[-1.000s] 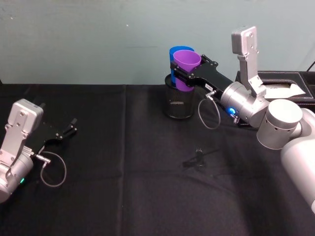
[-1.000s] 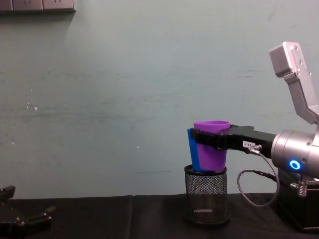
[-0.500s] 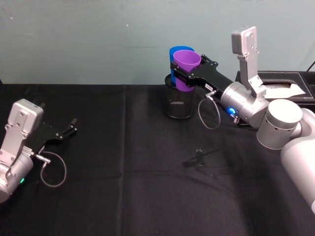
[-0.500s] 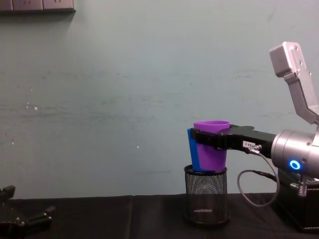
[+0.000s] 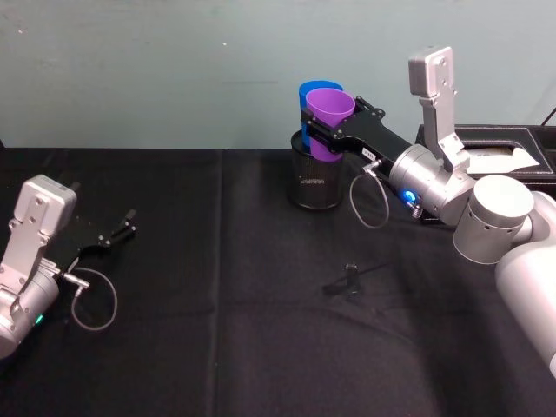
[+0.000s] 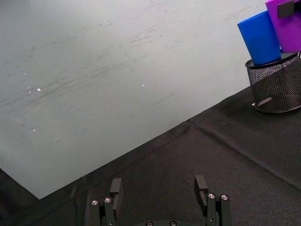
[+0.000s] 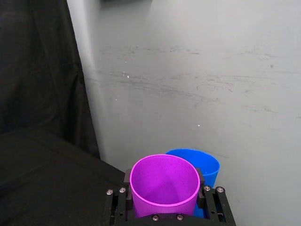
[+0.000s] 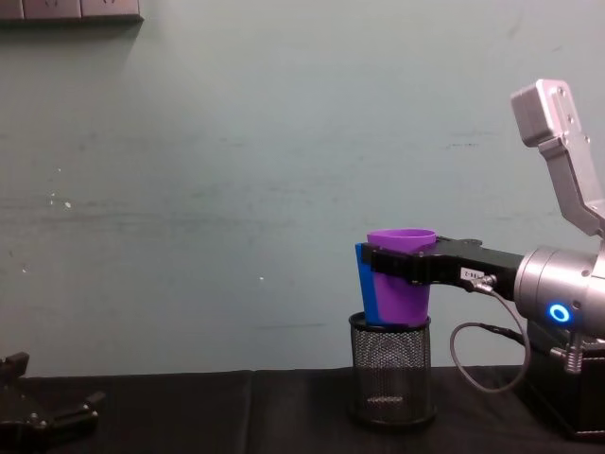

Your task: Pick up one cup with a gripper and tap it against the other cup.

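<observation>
- Right gripper [image 5: 333, 122]: fingers pressed against opposite sides of the purple cup [image 5: 328, 115], just below its rim. This grip leaves the wall facing the blue cup bare for contact.
- Purple cup: upright, carried directly above the mesh pen holder [image 5: 314, 184], base about level with the holder's rim.
- Blue cup [image 6: 259, 37]: stands on top of the holder, behind the purple cup. The two walls look touching or very nearly so; contact cannot be confirmed.
- Judgement: the tap is at or near the point of contact.
- Left gripper [image 6: 158, 188]: fingers spread, holding nothing, parked low and well to the holder's left.
</observation>
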You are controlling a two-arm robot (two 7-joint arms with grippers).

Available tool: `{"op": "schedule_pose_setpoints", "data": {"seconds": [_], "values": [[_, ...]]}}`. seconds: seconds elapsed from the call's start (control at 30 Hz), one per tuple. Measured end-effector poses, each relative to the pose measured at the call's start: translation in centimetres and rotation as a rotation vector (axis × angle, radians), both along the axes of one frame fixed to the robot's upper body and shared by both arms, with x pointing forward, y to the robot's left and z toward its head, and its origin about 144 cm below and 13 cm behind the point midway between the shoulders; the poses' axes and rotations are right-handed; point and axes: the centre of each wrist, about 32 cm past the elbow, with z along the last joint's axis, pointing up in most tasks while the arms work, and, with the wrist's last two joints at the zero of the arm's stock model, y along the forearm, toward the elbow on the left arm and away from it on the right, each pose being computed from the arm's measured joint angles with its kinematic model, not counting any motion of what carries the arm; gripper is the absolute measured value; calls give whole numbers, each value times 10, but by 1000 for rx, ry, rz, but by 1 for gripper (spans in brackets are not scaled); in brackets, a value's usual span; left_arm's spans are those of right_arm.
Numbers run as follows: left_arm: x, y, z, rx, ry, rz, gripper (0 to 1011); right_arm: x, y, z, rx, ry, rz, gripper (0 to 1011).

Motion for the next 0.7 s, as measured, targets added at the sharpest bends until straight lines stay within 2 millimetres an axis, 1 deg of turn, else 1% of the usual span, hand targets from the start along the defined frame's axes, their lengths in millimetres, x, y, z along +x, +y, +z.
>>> {"op": "schedule_pose_setpoints", "data": {"seconds": [0.23, 0.37, 0.47, 0.7], "values": [[0, 0, 0, 0, 0, 0, 1000, 0, 0, 0, 0, 0, 0, 735], [0, 0, 0, 0, 0, 0, 1000, -4, -3, 2, -2, 1, 15, 734], [0, 0, 0, 0, 0, 0, 1000, -12, -4, 2, 0, 5, 33, 734], [0, 0, 0, 0, 0, 0, 1000, -42, -7, 1, 18, 4, 72, 734]]}}
